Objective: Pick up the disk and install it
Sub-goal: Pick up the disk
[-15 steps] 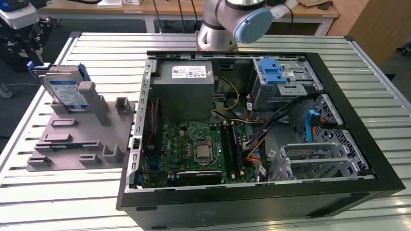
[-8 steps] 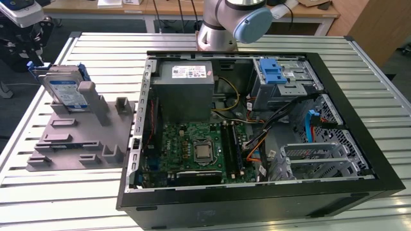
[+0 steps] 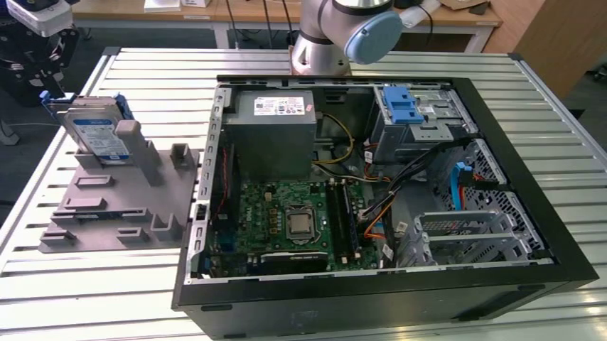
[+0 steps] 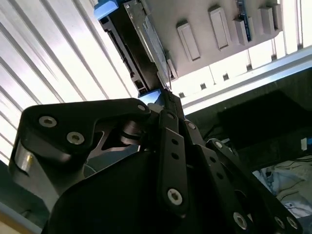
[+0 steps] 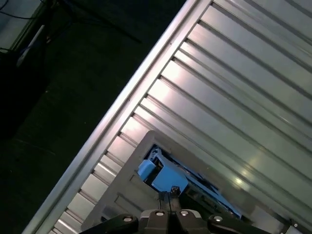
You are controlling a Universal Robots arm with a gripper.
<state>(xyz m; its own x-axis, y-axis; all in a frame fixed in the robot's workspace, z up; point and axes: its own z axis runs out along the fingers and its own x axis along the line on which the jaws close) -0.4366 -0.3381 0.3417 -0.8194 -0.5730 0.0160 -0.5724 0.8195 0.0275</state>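
The disk [image 3: 95, 133] stands on edge in a grey holder [image 3: 119, 206]. The holder sits outside the case [image 3: 379, 302], off the case's side toward the exterior view's left. The disk's white-and-blue label shows in the exterior view, and a blue rail [image 5: 157, 171] runs along its edge. In the second wrist view I see the disk [image 4: 129, 48] from its thin side, with the holder [image 4: 219, 48] pale beyond it.

My gripper [image 5: 168, 194] hangs right at the disk's blue-railed corner, the one farthest from the case. In the first wrist view my fingertips [image 5: 164, 199] are pressed together, with only a thin dark line between them and nothing pinched that I can make out. They sit just at the rail. I cannot tell whether they touch it or stop a little short. In the second wrist view my gripper [image 4: 166, 95] points at that same corner.

The holder and the case both rest on a slatted metal table [image 3: 95, 291]. The case lies open on its side. Inside it, at the corner farthest from the holder, is a silver bay [image 3: 417, 124] with a blue latch.
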